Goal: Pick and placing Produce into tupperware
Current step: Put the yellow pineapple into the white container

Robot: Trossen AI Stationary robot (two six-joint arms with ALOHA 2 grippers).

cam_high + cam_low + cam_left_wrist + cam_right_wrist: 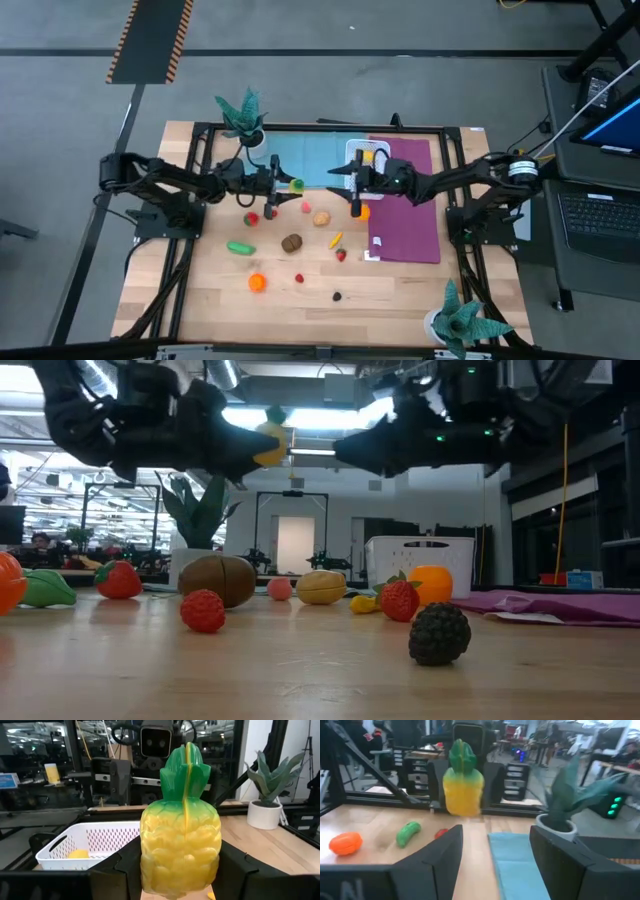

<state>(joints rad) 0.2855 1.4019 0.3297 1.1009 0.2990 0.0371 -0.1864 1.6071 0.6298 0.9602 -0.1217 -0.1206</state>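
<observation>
My left gripper (286,186) is shut on a toy pineapple (180,835), yellow with a green crown, held high above the table's middle (268,445). My right gripper (495,855) is open and empty; it hovers facing the pineapple (463,780), near the white container (368,155). The container (90,845) rests on the mats near the far edge with one yellow piece (77,854) inside. Other produce lies on the wood: a green piece (240,247), a brown one (291,242), an orange (362,211), strawberries (252,217) and a dark berry (438,633). My left gripper pinches the pineapple's yellow body (150,865) between its two fingers (122,870), one on each side. The fingers reach in level from the table's left. The pineapple stands upright in the hold, crown up, lifted clear of the table.
A blue mat (300,160) and a purple mat (405,200) cover the far and right parts of the table. Teal potted plants stand at the far left (243,115) and near right corner (462,320). Bare wood lies along the near edge.
</observation>
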